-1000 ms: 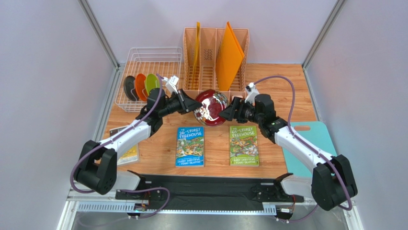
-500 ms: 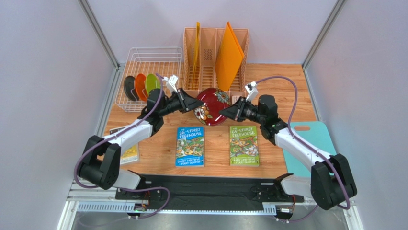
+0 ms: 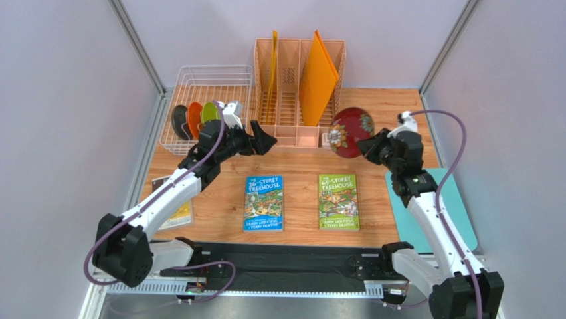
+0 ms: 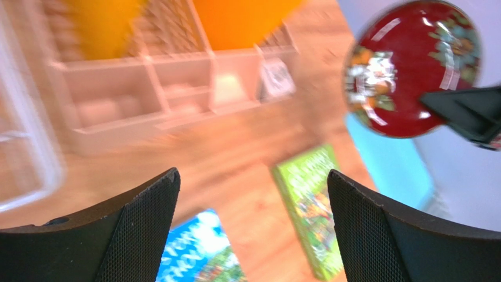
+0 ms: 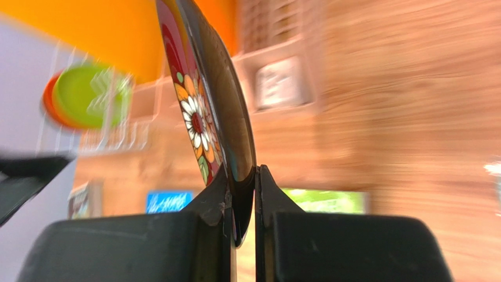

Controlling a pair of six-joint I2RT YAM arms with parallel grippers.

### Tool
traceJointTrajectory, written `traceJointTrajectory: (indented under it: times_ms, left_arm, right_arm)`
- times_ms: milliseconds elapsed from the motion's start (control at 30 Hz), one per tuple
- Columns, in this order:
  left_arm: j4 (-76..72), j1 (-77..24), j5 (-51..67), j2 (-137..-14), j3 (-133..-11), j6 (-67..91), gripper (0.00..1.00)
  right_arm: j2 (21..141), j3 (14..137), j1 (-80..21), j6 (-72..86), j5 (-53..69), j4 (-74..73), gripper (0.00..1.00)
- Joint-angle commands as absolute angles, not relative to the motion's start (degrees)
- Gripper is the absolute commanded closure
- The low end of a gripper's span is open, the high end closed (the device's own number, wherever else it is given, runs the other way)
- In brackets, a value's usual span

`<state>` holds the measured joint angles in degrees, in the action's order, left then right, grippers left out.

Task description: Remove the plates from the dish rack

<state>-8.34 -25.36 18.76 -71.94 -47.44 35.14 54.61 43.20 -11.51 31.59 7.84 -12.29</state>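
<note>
The dark red floral plate [image 3: 350,131] hangs on edge in the air at the right, in front of the peach organizer. My right gripper [image 3: 369,143] is shut on its rim; in the right wrist view the plate [image 5: 200,111] stands pinched in that gripper [image 5: 241,194]. My left gripper [image 3: 262,141] is open and holds nothing, well to the left of the plate [image 4: 411,64]. Its fingers [image 4: 147,223] spread wide just in front of the organizer. The black [image 3: 179,121], orange [image 3: 194,118] and lime green [image 3: 210,111] plates stand in the white wire dish rack [image 3: 199,80].
A peach slotted organizer [image 3: 285,100] with tall orange folders [image 3: 317,76] stands at the back centre. A blue book [image 3: 264,203] and a green book [image 3: 338,201] lie on the wooden table. A teal board [image 3: 432,206] lies at the right, under the right arm.
The left gripper let go of the red plate, opened wide and drew back to the left. The right gripper shut on the plate and carried it to the right.
</note>
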Motion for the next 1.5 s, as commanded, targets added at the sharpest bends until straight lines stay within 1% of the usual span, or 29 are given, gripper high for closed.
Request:
traceJointTrajectory:
  times_ms: [0, 33, 100, 200, 300, 333, 533, 600, 667, 933, 967, 1000, 1067, 1167, 1200, 1367, 1467]
  left_arm:
    - [6.58, -25.4, -4.51, -65.4, -53.43, 18.39, 0.0]
    - [7.29, -25.4, -7.01, -65.04, -53.7, 17.41, 0.0]
    - [8.87, -25.4, -12.19, -64.51, -54.66, 15.57, 0.0]
    - [9.75, -25.4, -15.1, -64.86, -55.9, 14.5, 0.01]
    - [10.19, -25.4, -15.12, -65.21, -56.78, 14.59, 0.01]
    - [10.2, -25.4, -15.2, -65.3, -56.69, 14.94, 0.01]
    - [7.83, -25.4, -15.03, -64.69, -54.32, 15.82, 0.01]
    - [8.61, -25.4, -17.48, -65.56, -54.58, 16.61, 0.01]
    - [9.49, -25.31, -18.8, -66.96, -55.63, 16.09, 0.0]
    - [10.28, -25.22, -17.49, -68.64, -57.3, 16.61, 0.01]
    - [10.37, -25.22, -17.32, -68.64, -57.22, 16.61, 0.0]
    - [10.63, -25.22, -17.49, -68.64, -57.22, 16.7, 0.01]
    - [11.07, -25.14, -18.71, -68.55, -57.3, 17.23, 0.01]
    - [11.16, -24.61, -18.55, -68.55, -57.3, 17.05, 0.01]
    - [11.16, -24.52, -18.46, -68.55, -57.39, 17.31, 0.01]
    - [11.25, -23.64, -16.44, -68.99, -57.48, 18.1, 0.01]
    - [11.43, -23.47, -16.0, -69.17, -57.66, 17.84, 0.01]
  right_arm:
    - [54.66, 49.39, -1.08, 31.55, 2.19, -18.71, 1.0]
    - [56.41, 49.57, 2.34, 31.55, 2.98, -18.98, 1.0]
    - [58.61, 50.45, 4.56, 31.46, 3.78, -18.72, 1.0]
    - [63.97, 52.03, 7.11, 31.03, 4.66, -17.85, 1.0]
    - [70.29, 53.87, 9.66, 31.2, 8.77, -14.94, 1.0]
    - [73.79, 54.66, 11.06, 31.11, 12.97, -14.68, 1.0]
    - [85.68, 60.02, 11.87, 31.11, 19.41, -11.25, 1.0]
    - [89.1, 61.43, 11.6, 31.29, 18.29, -13.0, 1.0]
    - [90.78, 61.26, 11.69, 31.55, 18.72, -11.17, 1.0]
    - [98.43, 62.93, 11.69, 31.46, 18.37, -13.27, 1.0]
    - [99.05, 63.02, 11.6, 31.55, 18.37, -13.79, 0.99]
    - [100.1, 63.28, 11.6, 31.9, 18.2, -15.1, 0.94]
    - [100.98, 63.46, 11.6, 31.82, 17.14, -16.69, 0.91]
    - [100.46, 62.5, 11.6, 31.82, 13.89, -18.54, 0.83]
    - [100.2, 62.23, 11.6, 31.73, 12.49, -19.15, 0.77]
    - [100.63, 61.17, 11.6, 31.9, 10.72, -20.83, 0.74]
    - [100.99, 60.56, 11.6, 31.9, 9.85, -21.36, 0.69]
